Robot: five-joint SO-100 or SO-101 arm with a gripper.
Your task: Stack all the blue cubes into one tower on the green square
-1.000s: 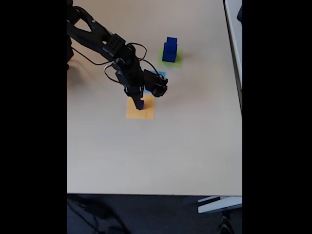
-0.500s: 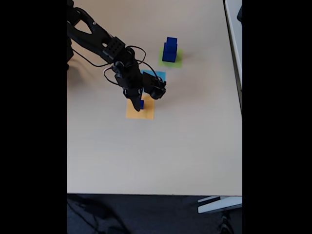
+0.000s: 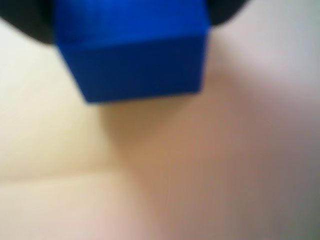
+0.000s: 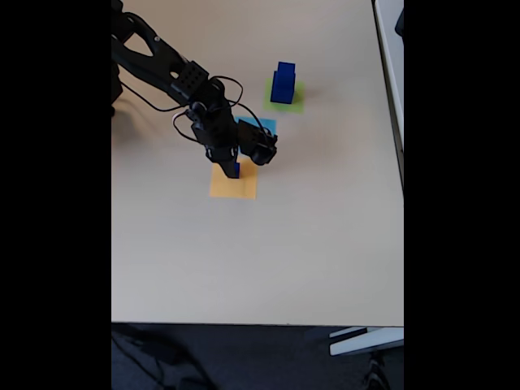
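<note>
- Surface: a pale beige desk (image 4: 268, 260) seen from above in the fixed view; dark floor lies beyond its lower edge, and a second pale surface borders it at the right.
- Markers on the desk: a green square (image 4: 286, 97) at upper right, a light-blue square (image 4: 262, 125) partly hidden by the arm, and an orange square (image 4: 234, 184) just below it.
- Tower: a stepped pile of blue cubes (image 4: 283, 83) stands on the green square, a smaller block on a larger one.
- Arm: the black arm (image 4: 166, 75) enters from the upper left and reaches diagonally toward the desk's middle, its cables looping beside the wrist, the claw (image 4: 233, 168) pointing down over the upper edge of the orange square.
- Claw and load: a small blue cube (image 3: 132, 47) is pinched in the claw; in the wrist view it sits at the top between two dark blurred fingers (image 3: 27, 22), still resting on the orange square with its shadow below.
- Relation: the held cube is well apart from the tower.
</note>
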